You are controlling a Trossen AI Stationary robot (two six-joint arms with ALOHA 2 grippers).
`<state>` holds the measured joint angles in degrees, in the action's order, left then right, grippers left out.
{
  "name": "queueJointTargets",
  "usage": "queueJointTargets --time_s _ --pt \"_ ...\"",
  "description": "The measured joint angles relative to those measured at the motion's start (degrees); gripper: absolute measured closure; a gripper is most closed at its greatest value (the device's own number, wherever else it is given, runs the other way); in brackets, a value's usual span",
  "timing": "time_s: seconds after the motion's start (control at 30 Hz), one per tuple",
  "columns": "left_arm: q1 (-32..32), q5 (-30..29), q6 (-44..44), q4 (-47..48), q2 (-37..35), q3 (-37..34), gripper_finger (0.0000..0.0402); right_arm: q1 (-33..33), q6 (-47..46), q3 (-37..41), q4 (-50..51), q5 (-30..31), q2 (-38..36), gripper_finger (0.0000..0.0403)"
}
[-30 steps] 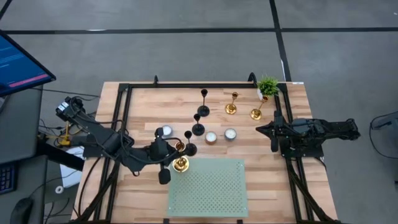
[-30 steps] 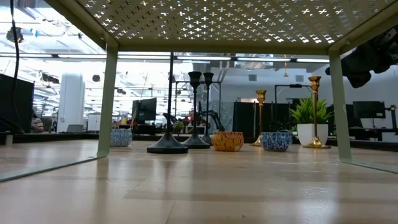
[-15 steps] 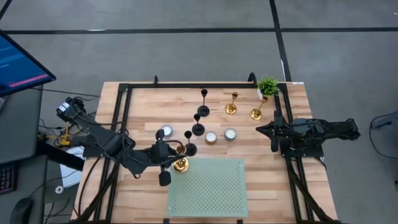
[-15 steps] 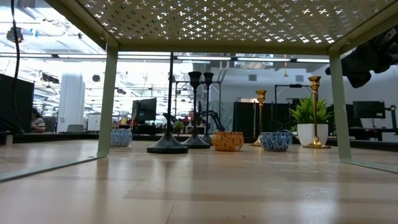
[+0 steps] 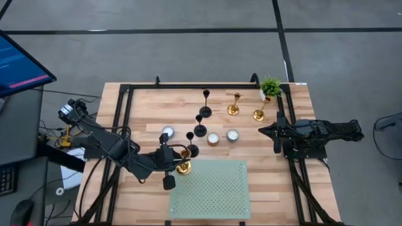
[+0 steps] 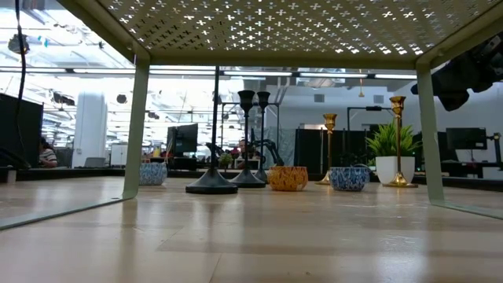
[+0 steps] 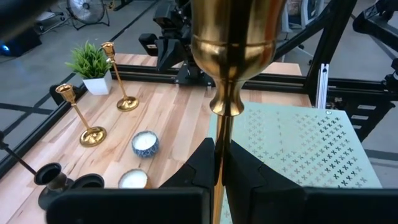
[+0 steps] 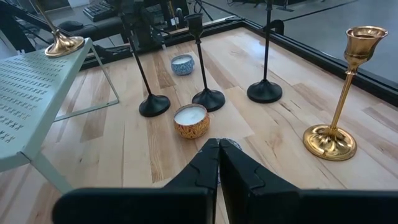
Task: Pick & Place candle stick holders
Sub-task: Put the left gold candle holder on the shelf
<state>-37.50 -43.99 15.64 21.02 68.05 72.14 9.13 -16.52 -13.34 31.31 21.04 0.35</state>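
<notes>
Left gripper (image 5: 173, 162) has slid slightly down-frame over the last second, jaws pinched on gold candle stick holder (image 5: 183, 166) at the green perforated shelf's (image 5: 210, 188) upper-left corner; placement looks close. Right gripper (image 5: 277, 133) idle, closed empty. Candle tins (image 5: 213, 138) hold wax only.

Grey floor (image 5: 188, 50) surrounds the light wooden table (image 5: 144, 107), crossed by dark lines — one runs across, another down. A monitor (image 5: 22, 63) with a lit blue screen stands on a desk at the table's left. Beyond the table lies a bright hall — ceiling lights, a white column (image 6: 90, 130), dark screens.
</notes>
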Motion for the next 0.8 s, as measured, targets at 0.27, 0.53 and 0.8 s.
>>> queueJointTargets --time_s 0.27,0.53,0.8 --pt "0.00 0.22 -0.11 -0.70 -0.11 0.00 0.0372 -0.01 0.00 0.00 0.00 0.00 0.00 0.0397" --pt "0.00 0.18 -0.20 -2.12 -0.11 0.00 0.0373 -0.01 0.00 0.00 0.00 0.00 0.00 0.0397" --pt "0.00 0.15 -0.35 -2.04 -0.13 0.00 0.0376 -0.02 0.00 0.00 0.00 0.02 0.00 0.0397"
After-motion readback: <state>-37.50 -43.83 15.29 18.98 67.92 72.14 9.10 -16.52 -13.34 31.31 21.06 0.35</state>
